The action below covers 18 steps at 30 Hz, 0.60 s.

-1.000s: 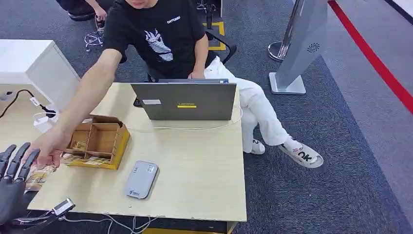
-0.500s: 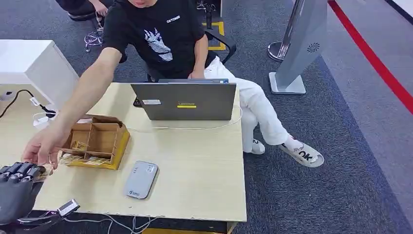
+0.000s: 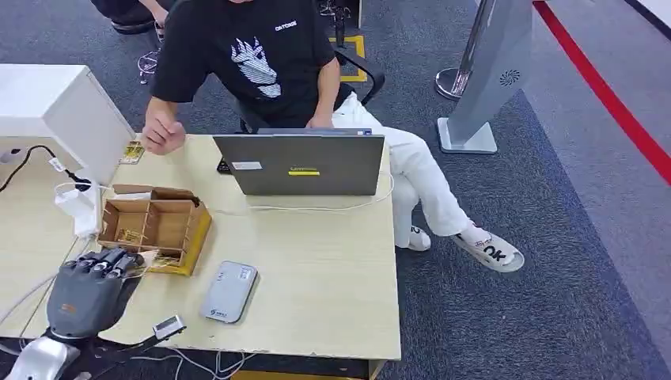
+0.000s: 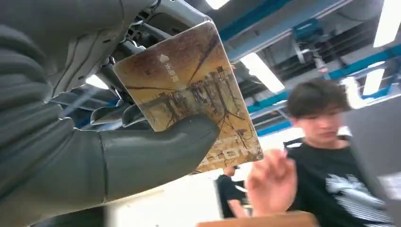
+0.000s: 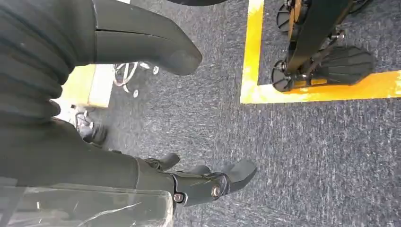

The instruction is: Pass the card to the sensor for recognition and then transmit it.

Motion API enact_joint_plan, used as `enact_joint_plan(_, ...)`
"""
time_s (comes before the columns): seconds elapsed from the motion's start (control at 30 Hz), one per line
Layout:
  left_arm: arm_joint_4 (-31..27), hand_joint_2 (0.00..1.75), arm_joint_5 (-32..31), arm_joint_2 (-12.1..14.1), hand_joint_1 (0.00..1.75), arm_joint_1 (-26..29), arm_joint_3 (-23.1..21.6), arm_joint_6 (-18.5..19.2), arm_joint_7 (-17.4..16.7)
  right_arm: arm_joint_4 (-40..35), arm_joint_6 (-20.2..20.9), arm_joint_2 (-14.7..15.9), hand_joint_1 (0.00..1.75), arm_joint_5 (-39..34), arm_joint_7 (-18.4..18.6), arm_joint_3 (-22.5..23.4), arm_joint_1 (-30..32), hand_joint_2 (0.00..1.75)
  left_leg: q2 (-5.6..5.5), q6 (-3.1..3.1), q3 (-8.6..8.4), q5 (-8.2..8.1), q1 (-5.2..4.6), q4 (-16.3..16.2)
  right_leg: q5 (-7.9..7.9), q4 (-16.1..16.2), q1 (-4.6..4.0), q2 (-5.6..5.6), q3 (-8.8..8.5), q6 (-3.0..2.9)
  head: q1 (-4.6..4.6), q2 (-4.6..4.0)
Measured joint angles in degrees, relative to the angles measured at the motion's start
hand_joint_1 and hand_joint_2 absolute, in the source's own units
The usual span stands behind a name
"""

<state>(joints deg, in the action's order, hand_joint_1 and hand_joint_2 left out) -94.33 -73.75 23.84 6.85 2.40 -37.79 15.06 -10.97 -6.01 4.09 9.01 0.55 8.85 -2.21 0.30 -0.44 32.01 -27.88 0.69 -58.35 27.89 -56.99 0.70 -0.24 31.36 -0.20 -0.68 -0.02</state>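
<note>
Card in the left hand, beside the box.
The left hand (image 3: 91, 289) pinches the card (image 4: 189, 94) near the compartmented cardboard box (image 3: 158, 226) (cards inside); the right hand (image 5: 142, 56) hangs empty, fingers apart.

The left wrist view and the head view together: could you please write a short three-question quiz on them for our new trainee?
1. True or false: the left robot hand holds the brown printed card.
2. The flat grey card reader lies on the pale wooden table between which two things? A) the brown cardboard divided box and the table's near edge B) the grey open laptop and the person
3. Fill in: the right robot hand hangs over grey ____.

Key: 1 true; 2 A; 3 carpet.
</note>
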Motion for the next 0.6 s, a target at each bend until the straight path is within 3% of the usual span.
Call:
enact_joint_plan(0.27, 6.87, 1.75, -2.58, -1.4, 1.75, -5.79, -9.64, 0.76, -1.36, 0.0, 0.09, 0.0, 0.0, 0.9, 0.09, 0.0, -0.12, 1.75, 0.01, 0.03, 0.0, 0.03, -0.01, 0.0, 0.0, 0.0, 0.01, 0.02, 0.0, 0.0, 0.0, 0.02)
enact_joint_plan(0.6, 12.83, 1.75, -4.9, -1.97, 1.75, -7.25, -16.21, 0.35, -2.71, 0.0, 0.13, 0.0, 0.0, 1.38, 0.48, 0.0, -0.12, 1.75, 0.03, 0.03, 0.01, 0.02, -0.02, 0.0, 0.0, 0.0, 0.01, 0.05, 0.02, 0.0, -0.02, 0.0)
